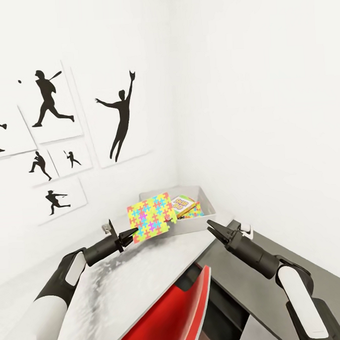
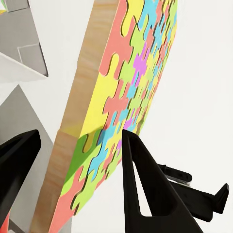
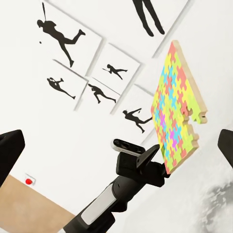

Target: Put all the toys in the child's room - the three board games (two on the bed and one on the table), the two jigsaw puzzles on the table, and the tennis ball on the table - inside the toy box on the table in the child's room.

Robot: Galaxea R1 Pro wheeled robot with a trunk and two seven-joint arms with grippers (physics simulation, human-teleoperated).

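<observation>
My left gripper (image 1: 133,235) is shut on the left edge of a jigsaw puzzle (image 1: 151,216), a thin square of yellow, green, pink and blue pieces. It holds the puzzle tilted upright in the air, above the table (image 1: 141,277) and just in front of the toy box (image 1: 206,202). In the left wrist view the puzzle (image 2: 121,97) stands between the two black fingers (image 2: 141,184). The pale grey toy box sits in the wall corner and holds an orange-yellow board game (image 1: 184,204). My right gripper (image 1: 212,227) is open and empty, to the right of the puzzle.
Black baseball-player pictures (image 1: 119,118) hang on the white wall at the left. A red chair back (image 1: 186,315) stands at the table's near edge. A lower dark grey cabinet top (image 1: 296,253) runs along the right wall under my right arm.
</observation>
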